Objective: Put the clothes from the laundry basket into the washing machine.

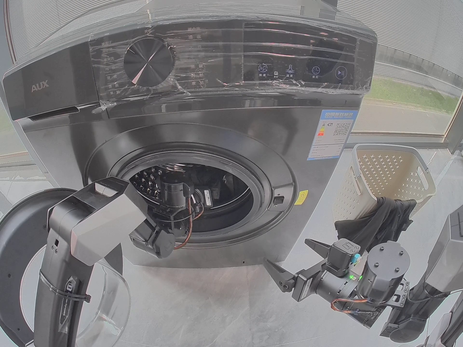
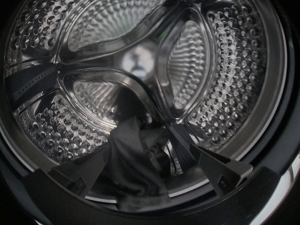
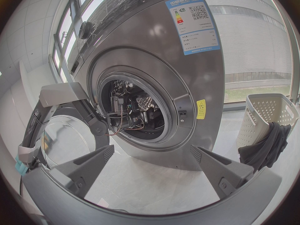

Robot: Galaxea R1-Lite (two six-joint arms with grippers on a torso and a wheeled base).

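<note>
Washing machine (image 1: 193, 121), laundry basket (image 1: 348, 193) on floor (image 1: 217, 304)

Laundry room: washing machine (image 1: 231, 121), basket (image 1: 381, 172)

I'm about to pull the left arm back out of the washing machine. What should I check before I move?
1. Left tool open: ok.
2. Dark garment inside the drum: ok, it lies low, near the opening.
3. Garment free of the left tool: cannot tell.
4. Door swung open: ok.
5. Right tool open and empty: ok.
6. Laundry basket emptied: not ok, dark clothes hang over its rim.
</note>
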